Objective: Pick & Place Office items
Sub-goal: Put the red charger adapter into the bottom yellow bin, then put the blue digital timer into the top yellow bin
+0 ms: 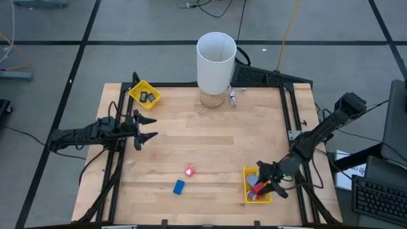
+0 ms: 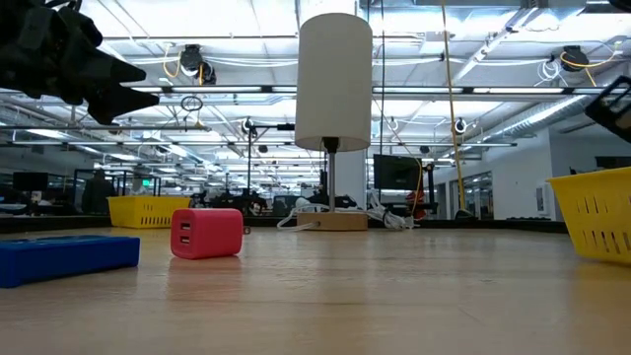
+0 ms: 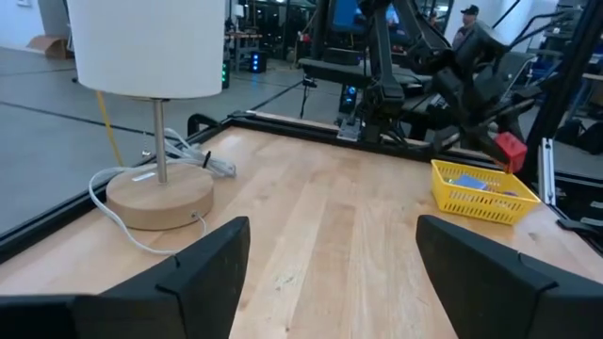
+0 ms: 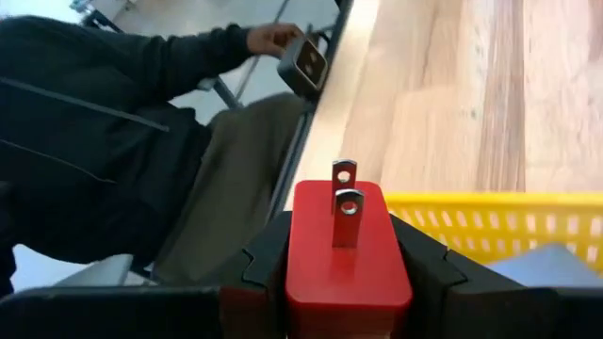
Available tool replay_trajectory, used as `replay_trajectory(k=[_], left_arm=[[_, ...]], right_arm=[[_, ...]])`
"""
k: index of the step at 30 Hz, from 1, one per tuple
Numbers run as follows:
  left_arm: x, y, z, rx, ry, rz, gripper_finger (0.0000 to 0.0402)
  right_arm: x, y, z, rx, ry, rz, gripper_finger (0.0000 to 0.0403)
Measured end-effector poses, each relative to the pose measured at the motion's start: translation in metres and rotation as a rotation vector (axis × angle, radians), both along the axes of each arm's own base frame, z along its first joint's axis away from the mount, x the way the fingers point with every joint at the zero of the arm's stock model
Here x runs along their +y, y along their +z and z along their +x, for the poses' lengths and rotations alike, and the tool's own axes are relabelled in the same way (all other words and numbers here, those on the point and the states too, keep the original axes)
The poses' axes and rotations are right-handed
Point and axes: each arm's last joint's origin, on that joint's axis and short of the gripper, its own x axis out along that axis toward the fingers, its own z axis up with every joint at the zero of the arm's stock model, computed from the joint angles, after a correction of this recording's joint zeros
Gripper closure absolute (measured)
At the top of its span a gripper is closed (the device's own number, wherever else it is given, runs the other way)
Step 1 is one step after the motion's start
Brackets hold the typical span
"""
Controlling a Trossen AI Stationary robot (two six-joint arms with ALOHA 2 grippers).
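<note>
My right gripper (image 1: 272,186) hangs over the yellow tray (image 1: 247,191) at the table's near right corner, shut on a red plug block (image 4: 347,254). The tray holds a red piece (image 1: 255,190) and a blue-grey piece (image 1: 252,180). A red block (image 1: 189,170) and a blue block (image 1: 179,186) lie flat on the wood near the front middle. My left gripper (image 1: 145,130) waits open at the left edge, level, with nothing between its fingers (image 3: 203,273). My right gripper pinches the red plug block by its two opposite sides (image 4: 294,247) between its two fingers. The block's two metal prongs (image 4: 345,202) stand up from its upper face. The fingers slant down. The block is lifted clear above the yellow tray (image 4: 509,215).
A tall white lamp (image 1: 216,60) on a round wooden base (image 3: 158,193) stands at the far middle, its cord beside it. A second yellow tray (image 1: 145,94) with black pieces sits at the far left. A person's dark sleeve (image 4: 122,75) shows beyond the table's edge.
</note>
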Motion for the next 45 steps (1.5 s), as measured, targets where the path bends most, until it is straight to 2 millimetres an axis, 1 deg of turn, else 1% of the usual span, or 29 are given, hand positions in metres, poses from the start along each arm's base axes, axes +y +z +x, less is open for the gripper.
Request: replay_trajectory(k=[7,11,16,28,31,35,38,42,45], left_arm=[[0.0,0.0,0.0,-0.001,0.0,0.0,0.009],[0.0,0.0,0.0,-0.001,0.0,-0.001,0.0081],[0.0,0.0,0.0,-0.001,0.0,-0.001,0.0076],[0.0,0.0,0.0,-0.001,0.0,-0.001,0.0098],[0.0,0.0,0.0,-0.002,0.0,-0.001,0.0096],[0.0,0.0,0.0,-0.002,0.0,-0.001,0.0087],[0.0,0.0,0.0,-0.002,0.0,-0.001,0.008],[0.0,0.0,0.0,-0.002,0.0,-0.001,0.0074],[0.0,0.0,0.0,-0.002,0.0,-0.001,0.0075]], right_arm=[[0.005,-0.015,0.004,0.064,0.024,-0.034,0.0286],[0.007,-0.019,0.006,0.072,0.025,-0.042,0.0283],[0.007,-0.019,0.006,0.071,0.026,-0.041,0.0262],[0.007,-0.016,0.008,0.029,0.028,-0.03,0.0208],[0.007,-0.013,0.011,-0.003,0.021,-0.015,0.02],[0.003,-0.009,0.011,0.009,-0.002,0.018,0.0198],[0.002,0.001,0.009,-0.045,0.06,0.05,0.0202],[0.009,0.009,-0.001,-0.171,0.223,0.003,0.0211],[0.015,0.01,-0.009,-0.168,0.273,0.016,0.0226]])
